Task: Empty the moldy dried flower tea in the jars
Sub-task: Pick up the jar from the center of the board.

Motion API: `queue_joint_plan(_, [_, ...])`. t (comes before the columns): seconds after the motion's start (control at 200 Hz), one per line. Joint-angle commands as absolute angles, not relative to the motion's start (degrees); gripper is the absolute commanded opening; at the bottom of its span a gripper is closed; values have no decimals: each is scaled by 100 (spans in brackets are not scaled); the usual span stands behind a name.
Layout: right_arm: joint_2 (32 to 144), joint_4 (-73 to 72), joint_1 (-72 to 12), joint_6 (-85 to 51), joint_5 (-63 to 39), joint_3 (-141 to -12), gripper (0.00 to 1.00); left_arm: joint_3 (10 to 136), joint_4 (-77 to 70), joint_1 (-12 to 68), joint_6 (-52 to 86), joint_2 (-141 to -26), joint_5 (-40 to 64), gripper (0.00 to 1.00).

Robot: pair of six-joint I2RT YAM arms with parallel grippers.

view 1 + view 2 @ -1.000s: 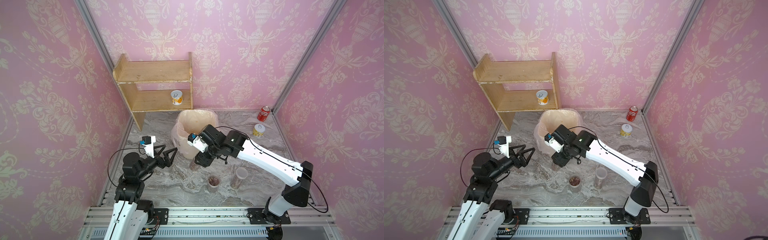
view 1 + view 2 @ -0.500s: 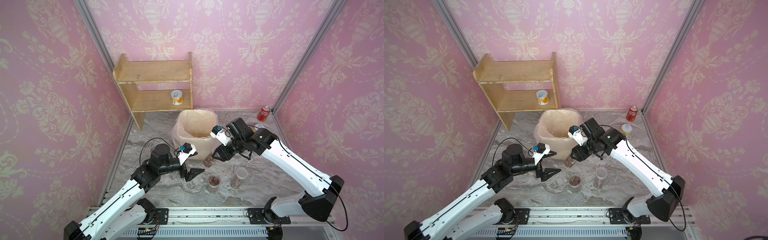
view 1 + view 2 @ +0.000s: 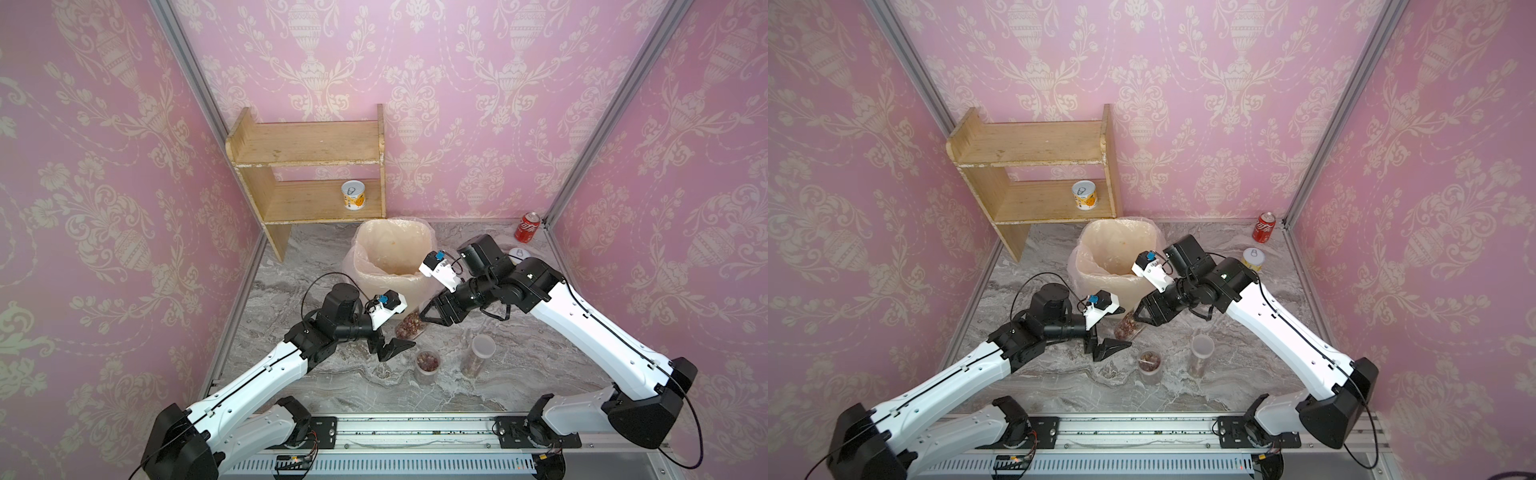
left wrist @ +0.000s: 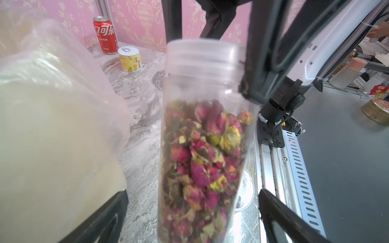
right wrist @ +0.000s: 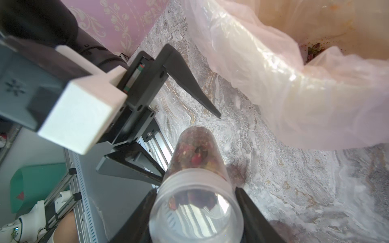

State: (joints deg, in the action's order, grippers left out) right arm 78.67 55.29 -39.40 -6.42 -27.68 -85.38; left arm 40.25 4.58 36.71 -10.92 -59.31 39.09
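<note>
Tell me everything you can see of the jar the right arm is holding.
The held jar is a clear, plastic-looking cylinder with a clear ridged lid still on, filled most of the way with pink-red and yellowish dried buds. The right gripper clamps it at the lid end, tilted, beside the lined bin. The left gripper is open, its fingers flanking the base, apart from it.

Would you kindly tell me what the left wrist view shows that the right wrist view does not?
Only the left wrist view: the red cola can and a yellow printed tin. Only the right wrist view: tea crumbs inside the bin. Both: the jar of dried flower tea, gripped at its lid end by the right end effector, and the bin's plastic liner.
</note>
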Motion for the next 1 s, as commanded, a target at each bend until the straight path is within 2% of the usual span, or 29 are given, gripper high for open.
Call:
queue_joint_plan(0.0, [7934,5242,-3994,-873,-3055,-8541,41,3963,-191,3752,-1043,-5947,4200,99])
queue_joint_plan(0.14, [8063,5185,-4084,-914,-3127,-8595,41,3943,-340,3767,-1011,-6034,4201,98])
queue_joint_plan(0.455, [8118,5159,-4122,-932,-3131,-8690,40,3898,-198,3770,-1081,-6126,4297,88])
queue_joint_plan(0.645, [8121,5167,-4122,-941,-3155,-8736,40,3862,-162,3778,-1091,-6161,4357,77])
queue_joint_plan(0.996, [8133,5142,-4121,-949,-3132,-8745,40,3823,-166,3788,-1159,-6197,4338,62])
